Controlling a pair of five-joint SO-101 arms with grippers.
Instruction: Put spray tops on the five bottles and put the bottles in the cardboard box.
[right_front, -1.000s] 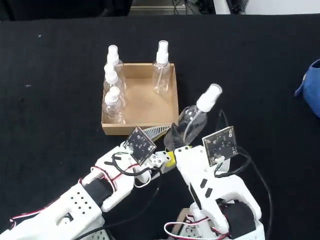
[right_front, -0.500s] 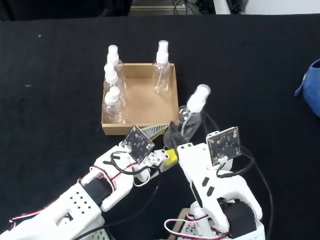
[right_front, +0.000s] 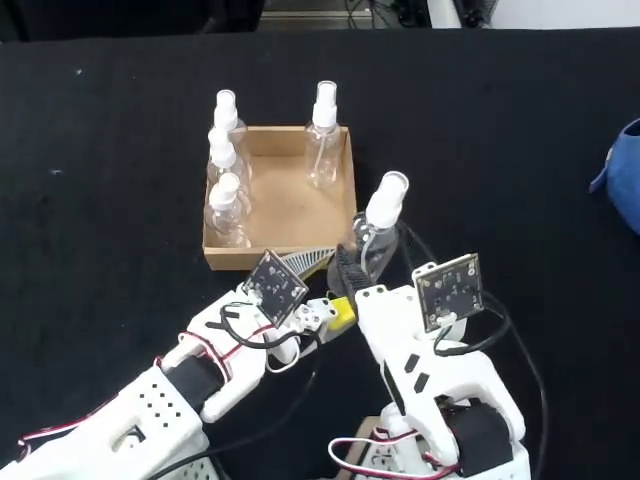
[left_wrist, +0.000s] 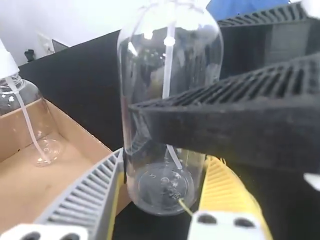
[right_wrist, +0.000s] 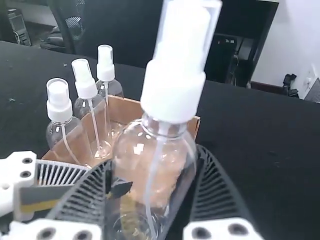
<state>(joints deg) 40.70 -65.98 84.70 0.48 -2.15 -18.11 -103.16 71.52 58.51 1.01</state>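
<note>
Black table (right_front: 500, 120): R claw (right_wrist: 152, 162) pinches upright spray bottle (right_front: 377, 232). L claw (left_wrist: 162, 177) closed on bottle base; cardboard box (right_front: 290, 205) just beyond.

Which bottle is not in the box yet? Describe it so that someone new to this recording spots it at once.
Start at the cardboard box in the middle of the black table. Just outside its right corner on the arms' side, the right gripper holds a clear bottle with a white spray top. The other four bottles stand inside the box; this one alone is outside it.
</note>
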